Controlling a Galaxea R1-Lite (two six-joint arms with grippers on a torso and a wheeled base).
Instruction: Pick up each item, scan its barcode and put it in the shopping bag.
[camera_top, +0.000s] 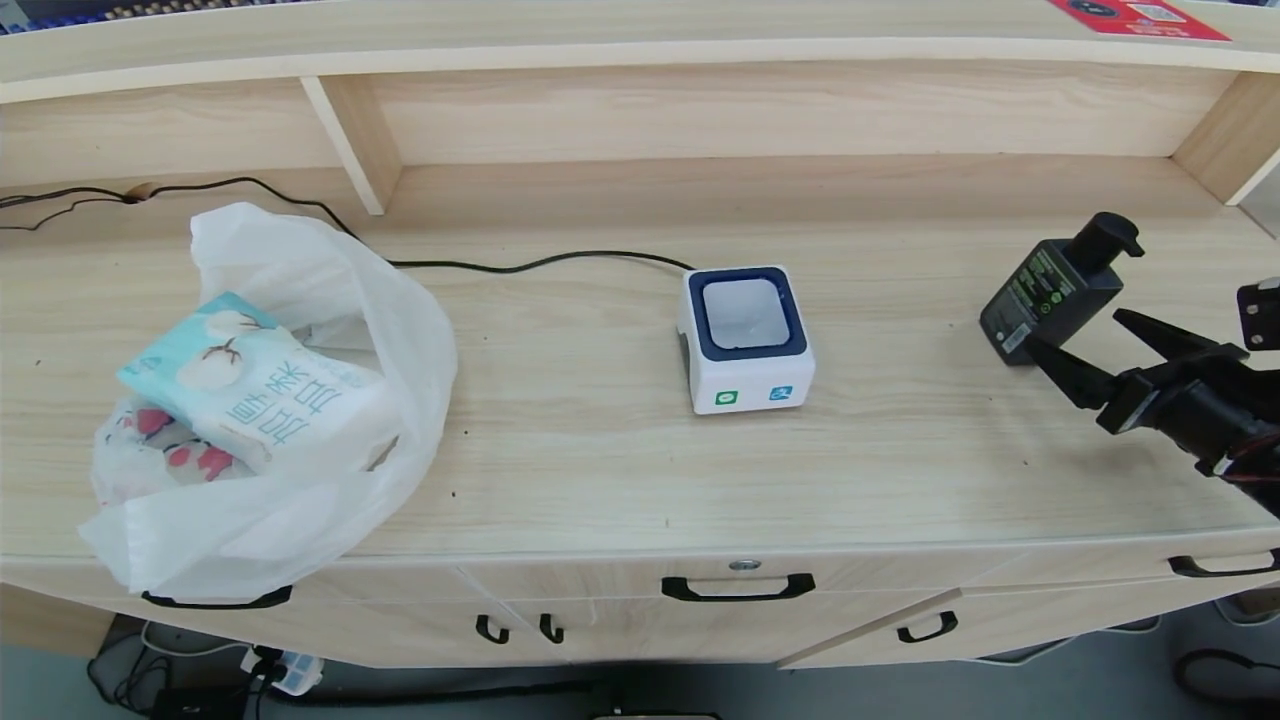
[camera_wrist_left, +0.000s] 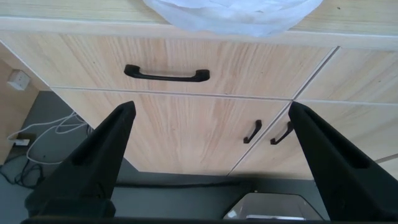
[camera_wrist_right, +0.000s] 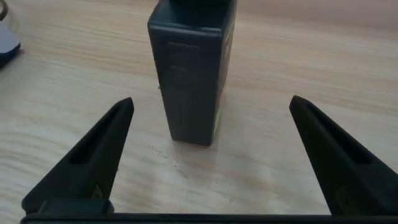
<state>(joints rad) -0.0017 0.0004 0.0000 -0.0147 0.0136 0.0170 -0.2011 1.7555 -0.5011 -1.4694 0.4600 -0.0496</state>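
A dark pump bottle (camera_top: 1055, 290) stands upright at the counter's right end, its label side toward me. My right gripper (camera_top: 1080, 335) is open just in front of it; in the right wrist view the bottle (camera_wrist_right: 193, 74) stands a little beyond the spread fingers (camera_wrist_right: 93, 162). The white scanner (camera_top: 745, 338) with a blue-rimmed window sits mid-counter. At the left lies the white shopping bag (camera_top: 300, 440) holding a tissue pack (camera_top: 250, 385) and a red-patterned item (camera_top: 160, 445). My left gripper (camera_wrist_left: 211, 162) hangs open below the counter, facing the drawers, with the bag's edge (camera_wrist_left: 230, 15) above.
A black cable (camera_top: 500, 265) runs from the scanner toward the back left. A wooden shelf divider (camera_top: 350, 140) and back wall rise behind the counter. Drawer handles (camera_top: 738, 587) line the front, three handles (camera_wrist_left: 166, 74) being in the left wrist view.
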